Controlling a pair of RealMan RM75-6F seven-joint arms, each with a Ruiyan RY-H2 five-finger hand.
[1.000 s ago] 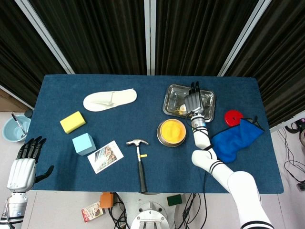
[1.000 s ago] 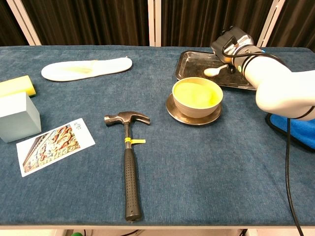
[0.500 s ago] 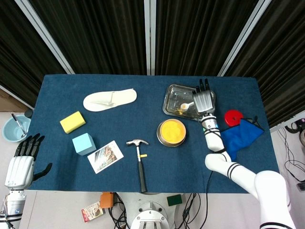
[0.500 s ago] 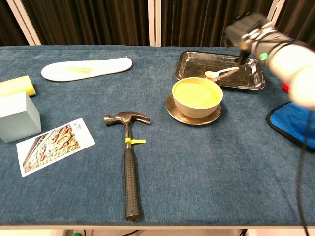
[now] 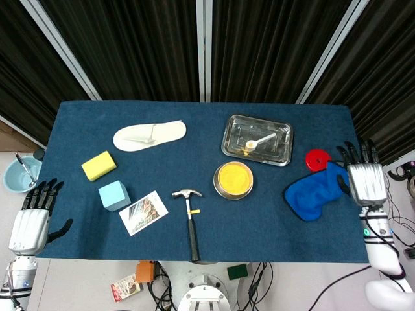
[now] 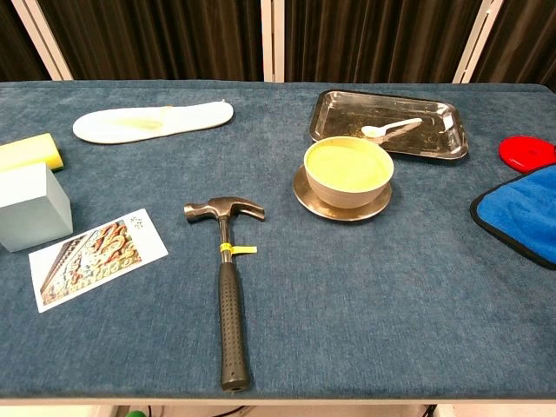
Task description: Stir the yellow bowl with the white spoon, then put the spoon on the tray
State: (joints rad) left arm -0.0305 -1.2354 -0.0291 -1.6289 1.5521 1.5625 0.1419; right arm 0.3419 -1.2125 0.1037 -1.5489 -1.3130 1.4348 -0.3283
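Note:
The white spoon [image 5: 258, 140] [image 6: 391, 129] lies loose inside the metal tray [image 5: 235, 128] [image 6: 343, 106] at the back right of the table. The yellow bowl [image 5: 233, 179] [image 6: 347, 168] sits on its saucer just in front of the tray. My right hand [image 5: 366, 179] hangs off the table's right edge, open, fingers spread, holding nothing. My left hand [image 5: 32, 217] is off the table's left front corner, also open and empty. Neither hand shows in the chest view.
A hammer [image 5: 190, 221] [image 6: 226, 287] lies at the front middle, with a photo card [image 5: 143, 212], a light blue block [image 5: 114, 195] and a yellow sponge [image 5: 98, 165] to its left. A white slipper [image 5: 149, 135] is at the back left. A blue cloth [image 5: 316, 190] and red disc [image 5: 318, 159] lie at the right.
My right hand let go of the spoon in the tray, then drew back to the right, off the table edge. The left hand barely moved.

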